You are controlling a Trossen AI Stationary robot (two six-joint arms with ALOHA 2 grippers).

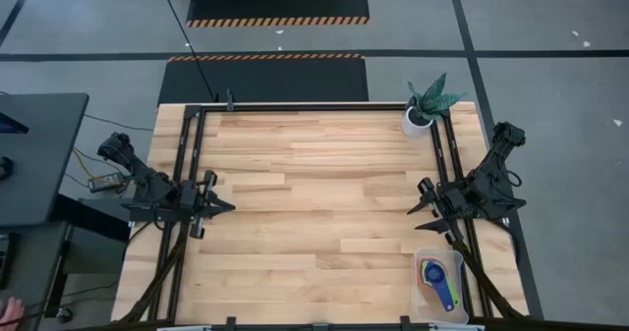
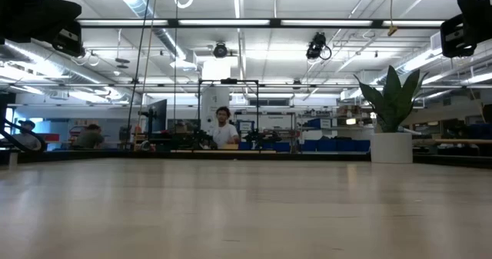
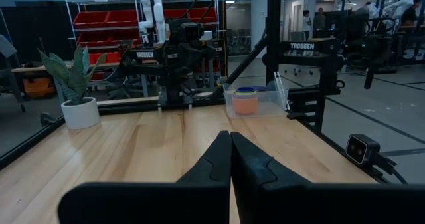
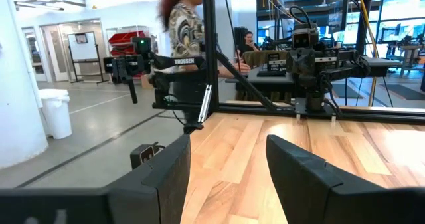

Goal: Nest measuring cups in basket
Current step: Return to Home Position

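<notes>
The clear basket (image 1: 439,284) stands at the table's near right corner; in the left wrist view the basket (image 3: 265,104) shows across the table. The measuring cups (image 1: 434,274) lie stacked inside it, a dark blue handle (image 1: 447,297) pointing to the near edge. Through the basket wall an orange cup (image 3: 245,105) shows with a blue one above it. My left gripper (image 1: 224,206) is shut at the table's left edge, its fingers (image 3: 230,159) pointing right. My right gripper (image 1: 417,209) is open at the right side, beyond the basket, and in its wrist view the gripper (image 4: 229,163) holds nothing.
A white plant pot (image 1: 418,121) with a green plant stands at the far right corner, and the pot (image 2: 392,147) also shows in the low view. Black frame rails run along the table's left, far and right sides. People sit and stand in the room beyond.
</notes>
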